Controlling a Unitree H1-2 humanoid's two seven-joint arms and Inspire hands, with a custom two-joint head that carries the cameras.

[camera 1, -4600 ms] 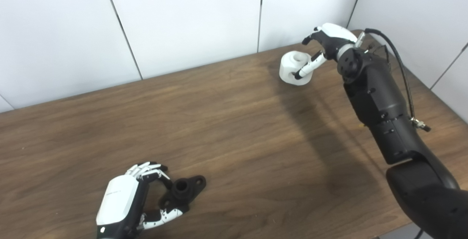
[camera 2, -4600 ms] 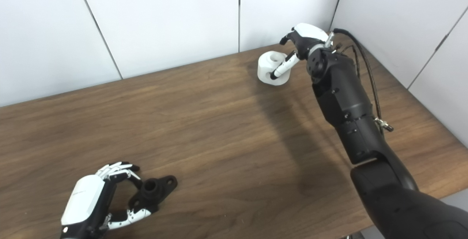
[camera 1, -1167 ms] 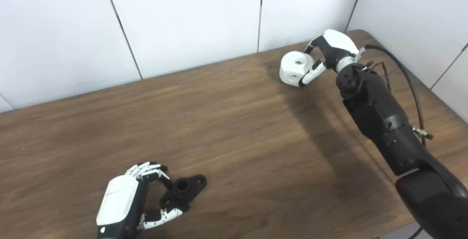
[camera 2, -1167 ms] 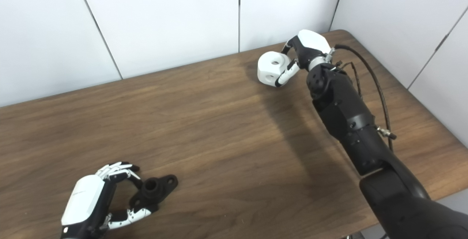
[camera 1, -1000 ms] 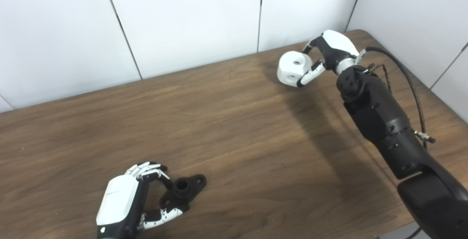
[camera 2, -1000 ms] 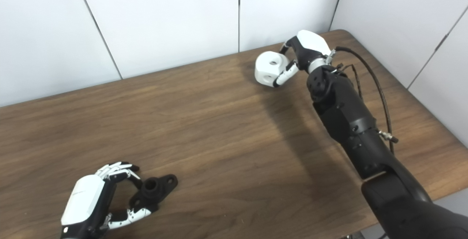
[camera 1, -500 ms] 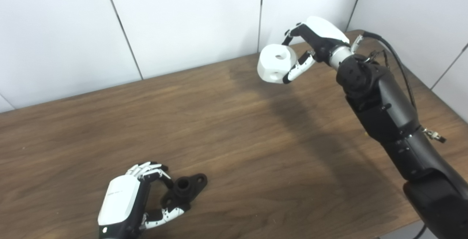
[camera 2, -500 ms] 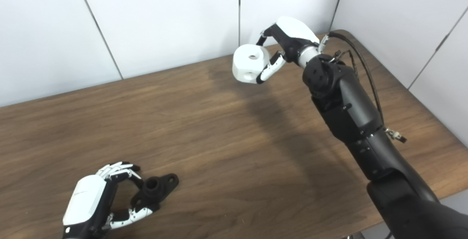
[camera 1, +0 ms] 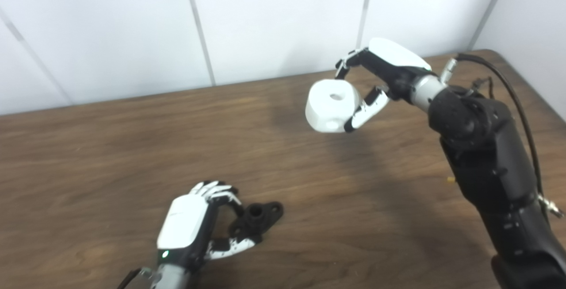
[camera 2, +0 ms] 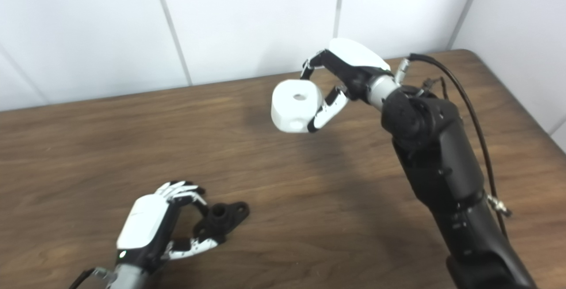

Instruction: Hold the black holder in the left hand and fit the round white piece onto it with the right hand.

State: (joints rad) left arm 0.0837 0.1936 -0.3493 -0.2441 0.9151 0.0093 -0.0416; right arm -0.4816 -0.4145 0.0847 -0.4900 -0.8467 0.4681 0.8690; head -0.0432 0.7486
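The black holder (camera 1: 255,220) lies flat on the wooden table (camera 1: 132,147) near its front edge, a short socket standing up from its middle. My left hand (camera 1: 190,227) is curled around the holder's near end, fingers and thumb closed on it. The round white piece (camera 1: 330,105), a thick drum with a small hole in its top, hangs above the table's far right part. My right hand (camera 1: 384,70) is shut on it, fingers over the far side and thumb on the near side.
White wall panels (camera 1: 274,19) stand right behind the table's far edge. A black cable (camera 1: 508,85) loops off my right forearm near the table's right corner. Bare wood lies between the two hands.
My right hand has lifted the white piece off the table and carried it left and toward me. The camera has swung left, shifting the whole picture right. The left hand still holds the holder.
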